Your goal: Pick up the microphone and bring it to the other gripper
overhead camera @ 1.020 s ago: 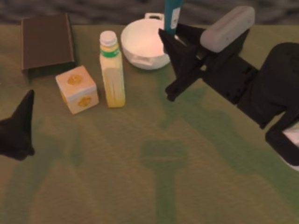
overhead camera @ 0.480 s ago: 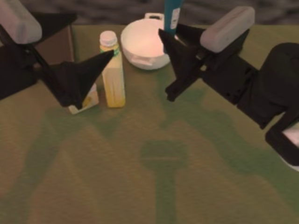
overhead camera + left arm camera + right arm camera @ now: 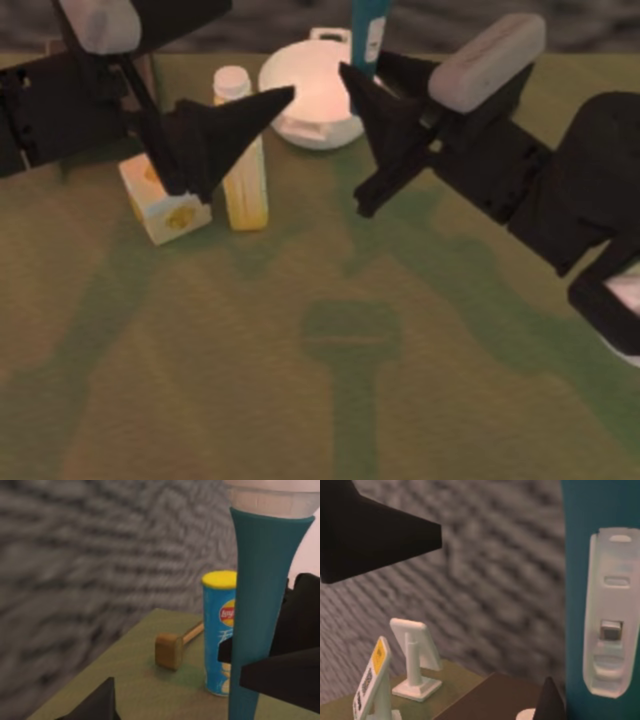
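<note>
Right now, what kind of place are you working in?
Likely a rendered tabletop test scene, not a lived-in room: an olive-green table against a flat grey backdrop, scattered with unrelated items such as a white bowl, a yellow bottle and a chip can.

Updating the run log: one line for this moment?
right gripper: shut on microphone, raised | left gripper: open, reaching over yellow bottle | handover pending

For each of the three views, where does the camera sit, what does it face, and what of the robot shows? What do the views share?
Top view: above the table, looking down; shows both arms, the right end effector holding the microphone over the white bowl.
Left wrist view: faces the microphone, a chip can and mallet behind; dark fingertips show.
Right wrist view: close on the microphone; a black finger shows.
Shared: the microphone.
</note>
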You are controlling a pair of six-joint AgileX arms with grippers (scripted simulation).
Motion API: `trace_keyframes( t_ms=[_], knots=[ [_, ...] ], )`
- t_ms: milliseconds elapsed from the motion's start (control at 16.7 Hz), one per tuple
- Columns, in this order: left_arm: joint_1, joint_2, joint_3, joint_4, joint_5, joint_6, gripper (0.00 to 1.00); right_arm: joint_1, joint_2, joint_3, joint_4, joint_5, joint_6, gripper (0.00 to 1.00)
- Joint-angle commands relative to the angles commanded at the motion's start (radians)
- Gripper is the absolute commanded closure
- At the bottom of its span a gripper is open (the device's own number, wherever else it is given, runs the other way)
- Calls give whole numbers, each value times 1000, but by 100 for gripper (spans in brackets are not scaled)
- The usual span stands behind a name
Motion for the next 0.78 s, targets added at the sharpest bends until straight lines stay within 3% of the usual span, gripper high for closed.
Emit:
trace_keyframes(
  t_ms=[300, 780],
  knots=[
    [-25, 33, 27, 7, -26, -2, 0, 0, 0, 0, 0, 0, 0, 100],
    [-212, 288, 233, 66, -208, -12, 0, 0, 0, 0, 0, 0, 0, 100]
  ],
)
